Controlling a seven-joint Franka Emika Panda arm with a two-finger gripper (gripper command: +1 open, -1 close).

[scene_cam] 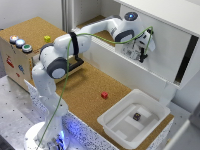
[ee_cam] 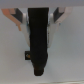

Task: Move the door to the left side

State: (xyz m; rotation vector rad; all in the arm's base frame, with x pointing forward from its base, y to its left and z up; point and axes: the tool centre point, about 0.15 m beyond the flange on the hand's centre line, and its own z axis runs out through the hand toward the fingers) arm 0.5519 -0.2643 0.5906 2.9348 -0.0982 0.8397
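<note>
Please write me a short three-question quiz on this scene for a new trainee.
1. True or false: the gripper is inside the tub.
2. What lies on the cork surface between the arm and the tub?
A. a red cube
B. a green cup
C. a blue plate
3. Fill in: the small dark object rests in the ____.

Key:
1. False; the gripper is up at the cabinet opening, by the door.
2. A; the red cube.
3. tub.
</note>
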